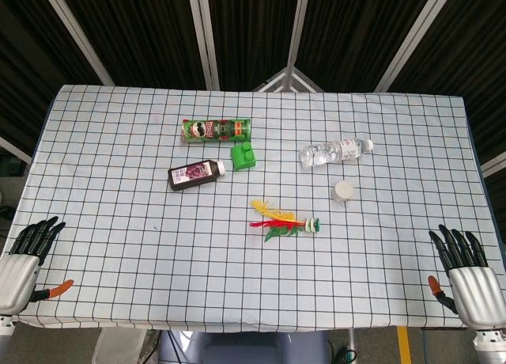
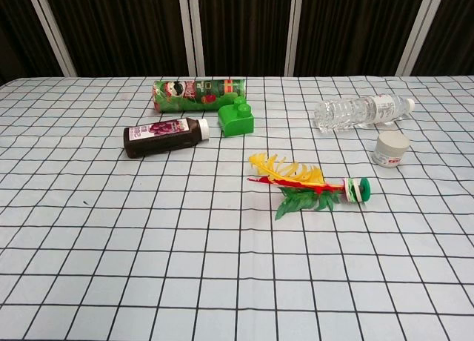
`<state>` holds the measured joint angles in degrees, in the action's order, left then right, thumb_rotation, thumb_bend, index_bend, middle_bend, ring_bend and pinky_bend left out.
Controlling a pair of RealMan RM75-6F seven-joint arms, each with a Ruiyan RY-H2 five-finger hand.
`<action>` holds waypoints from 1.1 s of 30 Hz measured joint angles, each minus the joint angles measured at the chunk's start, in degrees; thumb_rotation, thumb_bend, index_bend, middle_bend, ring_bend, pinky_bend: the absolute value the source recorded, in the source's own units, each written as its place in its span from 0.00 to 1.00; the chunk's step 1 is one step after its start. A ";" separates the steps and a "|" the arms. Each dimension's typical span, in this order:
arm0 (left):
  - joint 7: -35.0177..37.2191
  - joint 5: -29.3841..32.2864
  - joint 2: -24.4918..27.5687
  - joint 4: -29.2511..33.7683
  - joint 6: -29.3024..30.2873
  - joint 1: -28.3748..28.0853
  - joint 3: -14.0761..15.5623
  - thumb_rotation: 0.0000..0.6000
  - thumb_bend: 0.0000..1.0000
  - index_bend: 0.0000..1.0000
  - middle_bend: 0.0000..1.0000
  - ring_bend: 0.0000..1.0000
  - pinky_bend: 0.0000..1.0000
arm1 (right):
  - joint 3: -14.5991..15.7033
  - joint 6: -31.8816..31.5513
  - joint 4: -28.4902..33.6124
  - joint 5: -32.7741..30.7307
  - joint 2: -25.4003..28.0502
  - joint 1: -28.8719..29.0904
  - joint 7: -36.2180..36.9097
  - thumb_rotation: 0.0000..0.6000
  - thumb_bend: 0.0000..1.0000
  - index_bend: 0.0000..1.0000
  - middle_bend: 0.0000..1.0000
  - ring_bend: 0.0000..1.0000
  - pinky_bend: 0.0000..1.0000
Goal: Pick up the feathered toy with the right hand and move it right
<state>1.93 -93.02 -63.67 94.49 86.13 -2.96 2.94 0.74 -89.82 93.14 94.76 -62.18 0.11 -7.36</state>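
Observation:
The feathered toy (image 1: 283,219) (image 2: 306,184) lies flat near the table's middle, with yellow, red and green feathers and a green-and-white round base pointing right. My right hand (image 1: 468,278) hovers over the table's front right corner, fingers spread and holding nothing, well to the right of the toy. Over the front left corner hovers my left hand (image 1: 25,256), fingers apart and holding nothing. Neither hand shows in the chest view.
Behind the toy lie a green chip can (image 1: 216,130) (image 2: 198,93), a dark juice bottle (image 1: 196,175) (image 2: 164,136), a green block (image 1: 243,155) (image 2: 236,120) and a clear water bottle (image 1: 334,151) (image 2: 361,111). A small white jar (image 1: 343,191) (image 2: 389,148) stands right of the toy.

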 measured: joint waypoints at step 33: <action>1.26 0.23 0.43 0.47 -0.89 -0.44 0.07 1.00 0.00 0.00 0.00 0.00 0.00 | -11.21 21.42 7.95 -13.90 -18.34 19.93 -10.03 1.00 0.42 0.46 0.18 0.00 0.00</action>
<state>3.19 -92.80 -63.24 94.96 85.23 -3.40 3.01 -10.47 -68.40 101.08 80.87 -80.52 20.04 -17.40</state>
